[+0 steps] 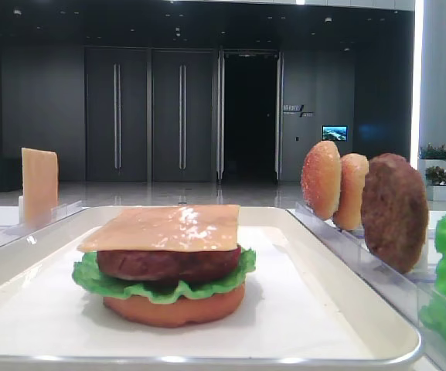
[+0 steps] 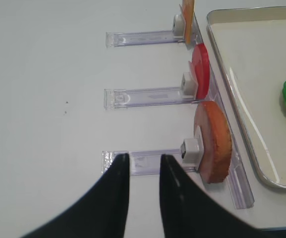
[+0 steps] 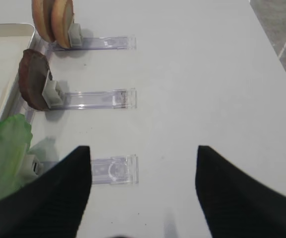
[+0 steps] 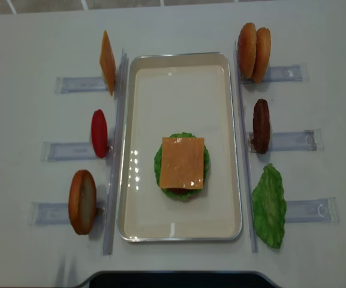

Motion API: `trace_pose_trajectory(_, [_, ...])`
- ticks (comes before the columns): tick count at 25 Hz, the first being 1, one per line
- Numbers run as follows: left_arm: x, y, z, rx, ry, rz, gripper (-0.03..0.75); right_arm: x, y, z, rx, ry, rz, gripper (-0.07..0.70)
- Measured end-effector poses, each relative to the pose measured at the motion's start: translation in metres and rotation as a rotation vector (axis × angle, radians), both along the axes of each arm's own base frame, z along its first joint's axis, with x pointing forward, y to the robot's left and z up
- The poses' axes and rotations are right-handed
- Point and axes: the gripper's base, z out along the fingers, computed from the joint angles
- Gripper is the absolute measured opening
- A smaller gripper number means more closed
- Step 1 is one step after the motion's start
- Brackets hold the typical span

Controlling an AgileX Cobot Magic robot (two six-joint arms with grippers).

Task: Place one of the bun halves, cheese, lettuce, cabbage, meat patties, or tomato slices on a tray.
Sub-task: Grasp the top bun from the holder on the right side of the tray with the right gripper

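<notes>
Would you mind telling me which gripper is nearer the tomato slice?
Left. The left gripper hovers just short of the tomato slice, beside its holder row; the right gripper is on the other side of the tray.

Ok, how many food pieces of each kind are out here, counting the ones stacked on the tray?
Bun halves: 4
Cheese slices: 2
Meat patties: 2
Lettuce leaves: 2
Tomato slices: 1
Total: 11
</notes>
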Motion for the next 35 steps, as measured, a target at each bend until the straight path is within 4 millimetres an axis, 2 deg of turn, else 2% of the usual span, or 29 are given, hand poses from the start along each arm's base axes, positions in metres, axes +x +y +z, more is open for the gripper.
trace_pose_trajectory(14, [0.000, 0.000, 0.000, 0.000, 0.000, 0.000, 0.159, 0.000, 0.000, 0.000, 0.000, 0.002, 0.000, 0.461])
trace_pose_trajectory(17, [0.000, 0.000, 0.000, 0.000, 0.000, 0.000, 0.159, 0.010, 0.000, 0.002, 0.003, 0.066, 0.000, 0.461])
trace_pose_trajectory(21, [0.000, 0.000, 0.000, 0.000, 0.000, 0.000, 0.159, 0.034, -0.002, 0.013, 0.009, 0.195, 0.000, 0.461])
trace_pose_trajectory(25, [0.000, 0.000, 0.000, 0.000, 0.000, 0.000, 0.159, 0.066, -0.003, 0.025, 0.015, 0.331, 0.000, 0.461])
trace_pose_trajectory(31, [0.000, 0.000, 0.000, 0.000, 0.000, 0.000, 0.159, 0.128, -0.002, 0.044, 0.064, 0.518, 0.016, 0.461])
trace_pose_trajectory(35, [0.000, 0.000, 0.000, 0.000, 0.000, 0.000, 0.159, 0.178, -0.001, 0.052, 0.097, 0.621, 0.038, 0.461])
